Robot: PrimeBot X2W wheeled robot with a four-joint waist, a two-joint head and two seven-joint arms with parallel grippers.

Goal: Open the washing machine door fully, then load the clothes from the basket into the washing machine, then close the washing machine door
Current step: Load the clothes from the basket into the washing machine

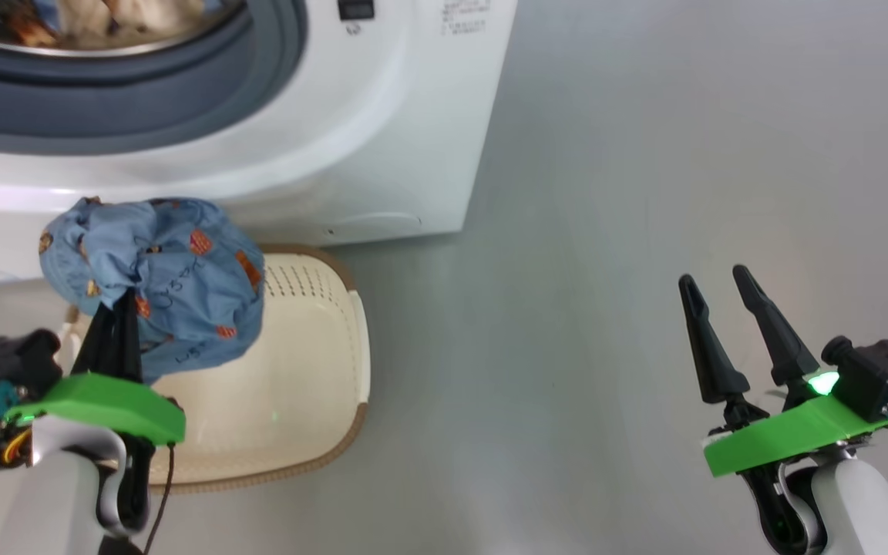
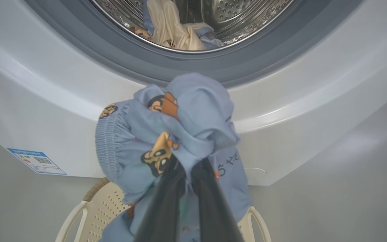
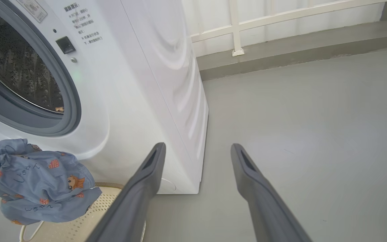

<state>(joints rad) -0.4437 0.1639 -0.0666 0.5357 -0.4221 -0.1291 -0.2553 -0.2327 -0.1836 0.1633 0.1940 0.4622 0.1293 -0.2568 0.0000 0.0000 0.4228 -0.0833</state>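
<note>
Your left gripper [image 1: 126, 302] is pinching its jaws almost shut on a bunched light-blue cloth [image 1: 174, 285] printed with small orange-brown bears. Your right gripper [image 1: 714, 279] is holding its jaws spread wide with nothing between them, hovering over the smooth grey floor [image 1: 644, 193], well apart from the work.

The cloth is hanging in the air above the far left corner of the small cream perforated plastic basket [image 1: 359, 339]. It is just in front of the lower front panel of the big white washing machine [image 1: 382, 139] and below the grey rubber seal [image 1: 182, 100] of its mouth.

You are likely dealing with something light, limp and not slippery. It will probably sag, swing and trail loose ends as you lift it. The dark fingers are biting into the near side of the bundle, which looks like a sound hold. Gathered folds should give more to grip than a single edge. Judge the lift so that the trailing hem is clearing the seal's lower lip.

The left wrist view is giving you the inside of the perforated steel drum [image 2: 233, 16], where a cream piece [image 2: 176, 33] and some blue fabric are lying near the front. It is also showing a blue label sticker [image 2: 37, 161] at the machine's lower left corner. The head view is showing the uncovered part of the basket's bottom lying bare, so this may be the last piece. The right wrist view is showing the bundle side-on, hanging over the basket's rim.
</note>
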